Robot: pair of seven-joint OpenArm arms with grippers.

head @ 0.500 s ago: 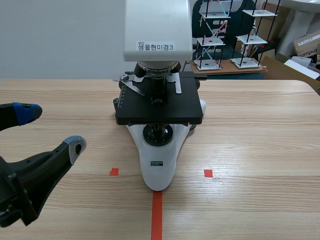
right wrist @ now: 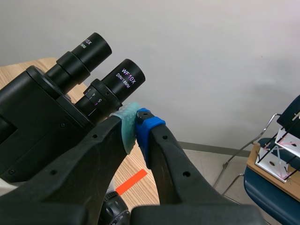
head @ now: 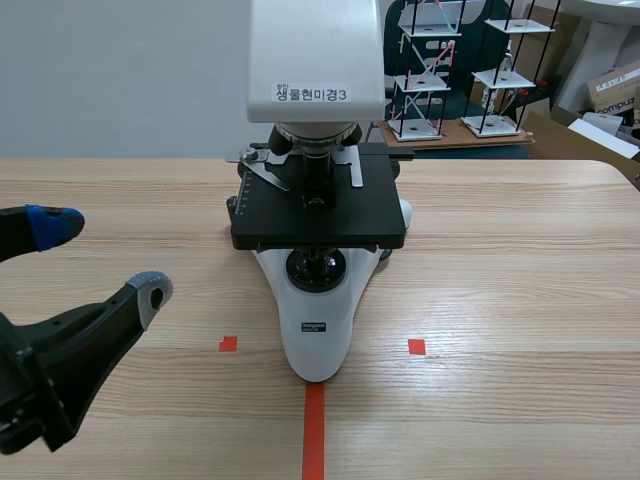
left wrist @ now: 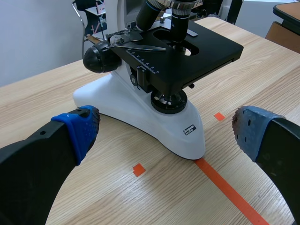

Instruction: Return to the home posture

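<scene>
A white microscope (head: 318, 320) with a black stage (head: 320, 210) stands at the middle of the wooden table. My left gripper (head: 100, 258) hangs open near the front left, with nothing between its blue pads. In the left wrist view, the microscope base (left wrist: 140, 112) lies ahead of the open left gripper (left wrist: 166, 131). My right gripper (right wrist: 136, 125) is shut on nothing, its pads pressed together right beside the two black eyepieces (right wrist: 115, 82). The scene view does not show the right arm.
Small white shelf models (head: 440, 70) and cardboard boxes (head: 612, 90) stand behind the table at the back right. A blue chair seat (right wrist: 272, 192) sits beyond the right gripper. Bare wood table (head: 520, 260) extends to the right of the microscope.
</scene>
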